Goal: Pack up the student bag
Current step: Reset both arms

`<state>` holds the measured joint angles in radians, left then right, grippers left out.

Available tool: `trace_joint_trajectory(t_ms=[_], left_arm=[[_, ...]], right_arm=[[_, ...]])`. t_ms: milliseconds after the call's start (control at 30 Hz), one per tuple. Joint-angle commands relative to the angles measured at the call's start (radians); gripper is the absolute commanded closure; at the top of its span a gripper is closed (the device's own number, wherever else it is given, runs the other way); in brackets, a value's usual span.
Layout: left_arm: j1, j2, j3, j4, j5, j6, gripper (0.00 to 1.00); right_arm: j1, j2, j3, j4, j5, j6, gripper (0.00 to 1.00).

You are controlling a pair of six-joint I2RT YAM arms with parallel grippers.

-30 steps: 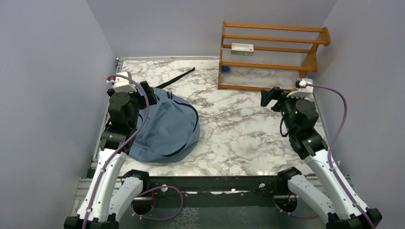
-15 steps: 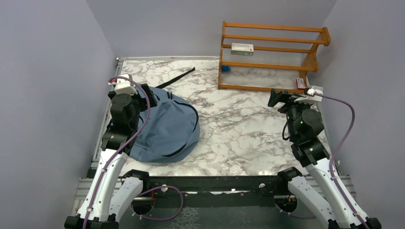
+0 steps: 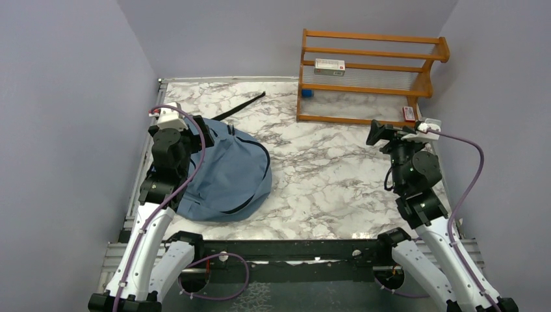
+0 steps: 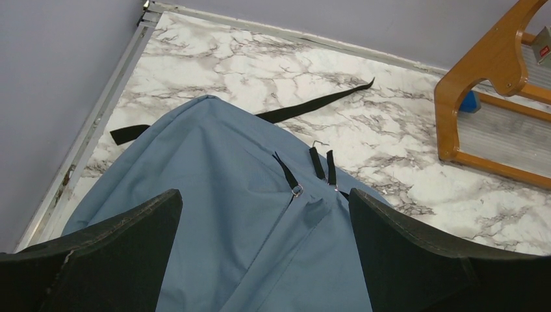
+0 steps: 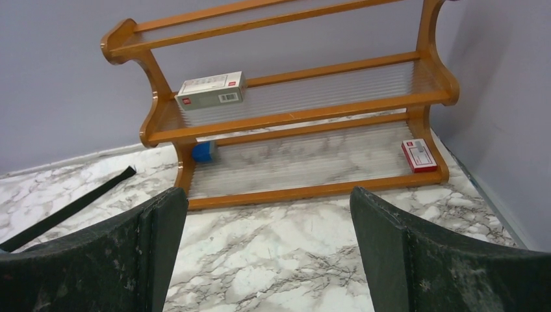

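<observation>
Your left gripper (image 4: 263, 195) stands spread wide, with nothing between its jaws. It hangs over the left side of the bag (image 3: 227, 172). In the wrist view blue cloth fills the gap between the jaws, but contact cannot be confirmed. Against the frame a second ago, this arm has drawn slightly back toward its base.

Your right gripper (image 3: 379, 133) is likewise spread wide and empty. It is held above the table (image 3: 325, 182) near the right wall, facing the rack (image 3: 370, 65). A second ago it sat further left, and its wrist covered the right end of the rack's bottom shelf. It has since swung right, and the red box (image 3: 408, 112) there is now uncovered. Over the last half second neither arm has shifted much.

The bag lies flat on the left half of the table, well apart from the rack. Its position and shape match both earlier frames. A black strap (image 3: 242, 106) runs from its far edge across the marble toward the rack without reaching it.

Farthest, the rack stands against the back wall at the right. A grey-white box (image 5: 211, 90) lies on the left end of its middle shelf. A blue item (image 5: 204, 151) sits on the bottom shelf by the left post. Neither has moved.
</observation>
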<state>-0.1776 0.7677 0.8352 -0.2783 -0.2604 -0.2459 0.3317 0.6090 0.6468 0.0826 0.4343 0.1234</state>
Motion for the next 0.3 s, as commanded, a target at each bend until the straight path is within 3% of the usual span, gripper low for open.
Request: trace_joint_trajectory(t_ms=[0, 267], left_arm=[[0.004, -0.008, -0.005, 0.024, -0.010, 0.002, 0.01], [0.004, -0.004, -0.012, 0.030, -0.009, 0.012, 0.01]], right_arm=[[-0.002, 0.008, -0.004, 0.041, 0.026, -0.022, 0.00], [-0.002, 0.010, -0.017, 0.051, 0.026, -0.017, 0.00]])
